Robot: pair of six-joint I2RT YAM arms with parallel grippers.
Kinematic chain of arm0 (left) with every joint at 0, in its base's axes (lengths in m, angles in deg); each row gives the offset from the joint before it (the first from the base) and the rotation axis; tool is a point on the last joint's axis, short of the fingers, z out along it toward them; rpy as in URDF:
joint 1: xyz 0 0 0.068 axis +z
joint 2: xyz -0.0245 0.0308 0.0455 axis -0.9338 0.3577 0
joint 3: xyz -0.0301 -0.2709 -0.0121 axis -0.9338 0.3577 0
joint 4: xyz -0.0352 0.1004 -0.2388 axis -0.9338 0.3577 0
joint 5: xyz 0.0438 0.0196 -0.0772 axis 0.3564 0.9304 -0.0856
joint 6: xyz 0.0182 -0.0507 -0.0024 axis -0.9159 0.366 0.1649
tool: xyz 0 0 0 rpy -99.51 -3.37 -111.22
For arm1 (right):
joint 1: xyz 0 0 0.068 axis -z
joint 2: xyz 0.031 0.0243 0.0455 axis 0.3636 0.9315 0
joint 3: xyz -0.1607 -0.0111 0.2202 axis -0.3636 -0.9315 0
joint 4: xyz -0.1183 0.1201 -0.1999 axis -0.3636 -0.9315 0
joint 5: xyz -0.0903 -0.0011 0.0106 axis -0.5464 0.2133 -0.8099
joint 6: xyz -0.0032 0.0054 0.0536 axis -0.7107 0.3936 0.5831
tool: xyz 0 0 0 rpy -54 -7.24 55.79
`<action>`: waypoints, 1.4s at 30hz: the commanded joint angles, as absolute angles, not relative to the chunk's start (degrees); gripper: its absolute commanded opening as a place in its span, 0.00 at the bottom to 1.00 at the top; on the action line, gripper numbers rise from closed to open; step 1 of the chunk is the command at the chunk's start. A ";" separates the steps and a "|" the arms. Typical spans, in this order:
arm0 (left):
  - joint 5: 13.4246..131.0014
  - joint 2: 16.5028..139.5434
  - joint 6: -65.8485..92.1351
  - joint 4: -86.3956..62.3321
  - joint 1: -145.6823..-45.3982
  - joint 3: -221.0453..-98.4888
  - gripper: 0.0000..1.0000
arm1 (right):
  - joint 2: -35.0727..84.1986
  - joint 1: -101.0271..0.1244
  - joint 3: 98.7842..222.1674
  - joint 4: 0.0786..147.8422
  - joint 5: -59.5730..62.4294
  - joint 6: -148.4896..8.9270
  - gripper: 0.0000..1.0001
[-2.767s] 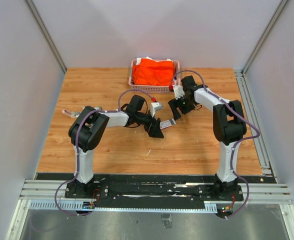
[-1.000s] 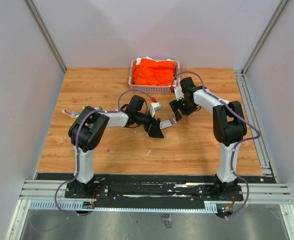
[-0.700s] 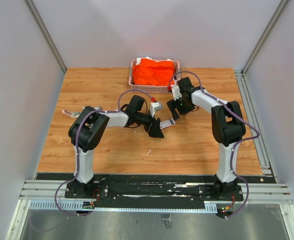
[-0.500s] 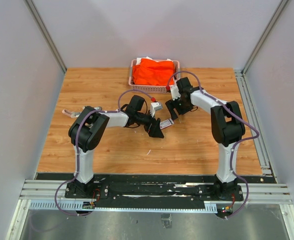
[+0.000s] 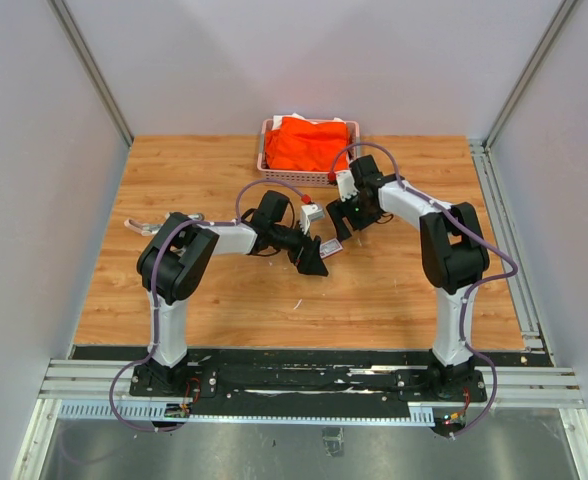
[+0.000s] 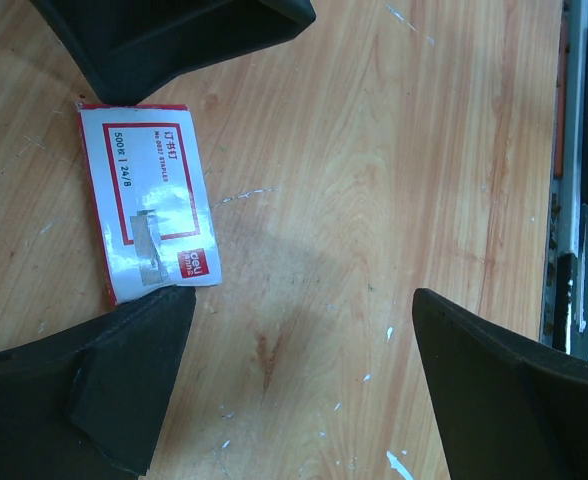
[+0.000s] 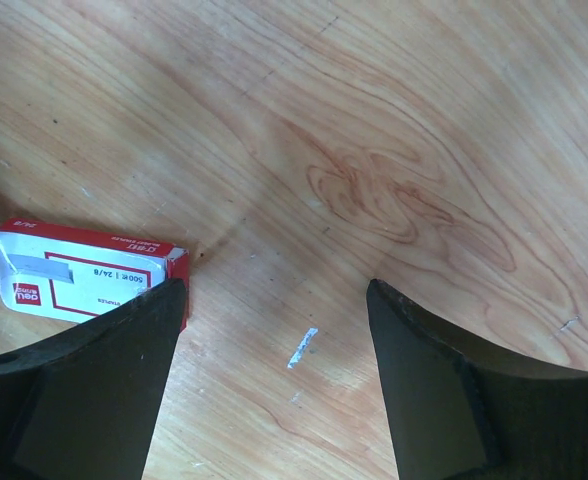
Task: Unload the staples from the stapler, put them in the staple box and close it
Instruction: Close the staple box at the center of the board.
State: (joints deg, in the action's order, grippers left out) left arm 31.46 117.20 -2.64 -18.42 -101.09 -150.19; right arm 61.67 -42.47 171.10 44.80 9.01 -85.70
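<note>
A short silvery strip of staples lies on the wood between my right gripper's open fingers. More tiny pale bits are scattered between my left gripper's open fingers. Neither gripper holds anything. In the top view the left gripper and right gripper stand close together mid-table, on either side of the small white box with a red label. A pale long thing lies left of the left arm. It is too small to tell whether it is the stapler.
The white, red-labelled box touches my left gripper's left finger, and the box also touches my right gripper's left finger. A pink basket holding orange cloth stands at the back. One stray bit lies nearer the front.
My right gripper has slid left towards the box and the left gripper, still open. The left arm has not moved, but the box's right end has been pushed left.
</note>
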 commanded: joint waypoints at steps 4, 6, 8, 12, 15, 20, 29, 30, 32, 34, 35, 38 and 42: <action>38.08 120.33 -3.41 -11.15 -101.47 -147.36 0.98 | 63.94 -44.79 168.51 39.93 13.92 -83.80 0.76; 38.60 119.99 -3.77 -10.48 -101.47 -147.24 0.98 | 63.92 -44.64 169.04 39.44 12.14 -84.25 0.76; 39.46 119.40 -4.33 -9.80 -101.47 -147.10 0.98 | 63.79 -44.12 169.25 39.28 11.71 -84.23 0.76; 40.17 118.70 -5.75 -7.67 -101.06 -147.02 0.98 | 63.09 -42.83 169.42 39.27 10.56 -84.33 0.76; 39.25 118.06 -6.43 -6.86 -100.30 -146.85 0.98 | 62.62 -41.86 169.33 39.32 9.74 -84.32 0.76; 36.04 114.88 -8.01 -5.95 -99.58 -146.38 0.98 | 59.75 -40.69 167.87 40.37 6.82 -84.74 0.76; 33.36 109.05 -15.46 1.80 -98.60 -147.42 0.98 | 51.57 -38.89 164.50 43.19 6.85 -87.66 0.76; 33.69 108.22 -16.44 3.04 -98.19 -147.63 0.98 | 51.34 -38.64 164.59 42.58 8.54 -87.68 0.76; 34.68 106.25 -18.26 5.60 -97.25 -147.95 0.98 | 50.69 -38.69 164.44 42.33 11.45 -87.59 0.76; 34.42 103.85 -18.58 6.96 -95.74 -148.09 0.98 | 50.09 -38.93 164.30 42.51 13.72 -87.59 0.76; 35.02 102.80 -19.32 8.41 -95.14 -148.48 0.98 | 50.02 -39.31 164.42 42.73 14.26 -87.11 0.76; 36.38 99.36 -20.51 10.13 -93.42 -148.31 0.98 | 50.89 -40.86 165.28 42.85 15.72 -85.50 0.76; 36.88 95.68 -22.48 12.87 -92.90 -148.39 0.98 | 53.71 -44.36 166.99 42.56 15.29 -84.09 0.76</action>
State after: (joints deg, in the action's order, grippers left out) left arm 36.03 99.45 -18.99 8.27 -93.20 -148.26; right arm 51.68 -40.64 164.91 43.53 13.29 -86.03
